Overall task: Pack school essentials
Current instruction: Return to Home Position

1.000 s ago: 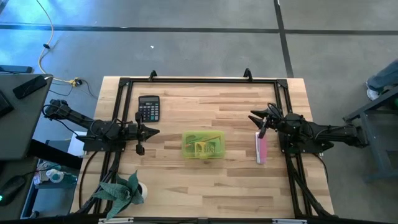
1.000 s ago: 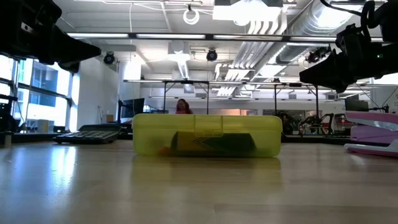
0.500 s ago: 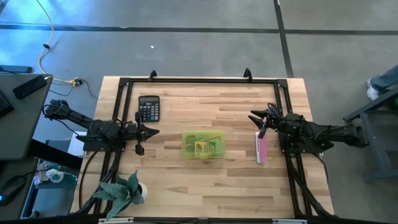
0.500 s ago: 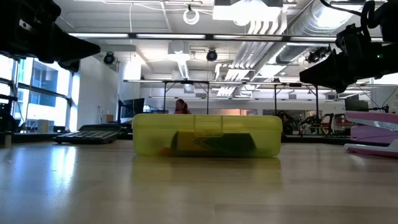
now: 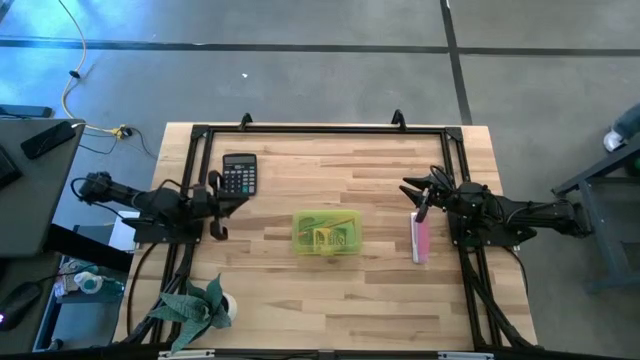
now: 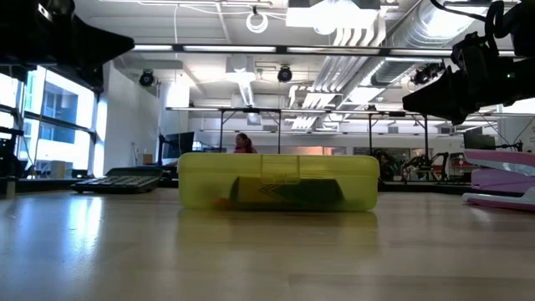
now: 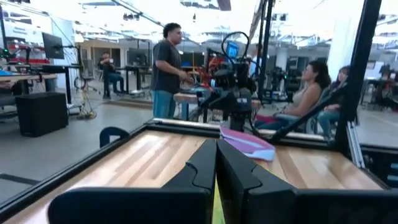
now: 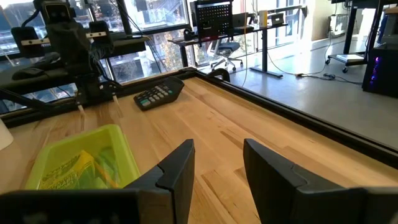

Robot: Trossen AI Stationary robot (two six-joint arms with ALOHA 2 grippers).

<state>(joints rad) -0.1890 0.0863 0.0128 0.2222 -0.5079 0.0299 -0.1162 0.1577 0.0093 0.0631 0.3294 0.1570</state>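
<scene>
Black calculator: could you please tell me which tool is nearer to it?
Left. The left tool sits just beside the flat black calculator; the right tool is across the table.

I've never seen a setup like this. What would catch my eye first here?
The closed yellow-green case at the centre of the table, with supplies showing through its lid. To either side of it are the left tool, shut, and the right tool, open, both holding nothing. A pink stapler lies near the right tool.

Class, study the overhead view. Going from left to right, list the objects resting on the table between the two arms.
black calculator → translucent yellow-green case → pink stapler
</scene>
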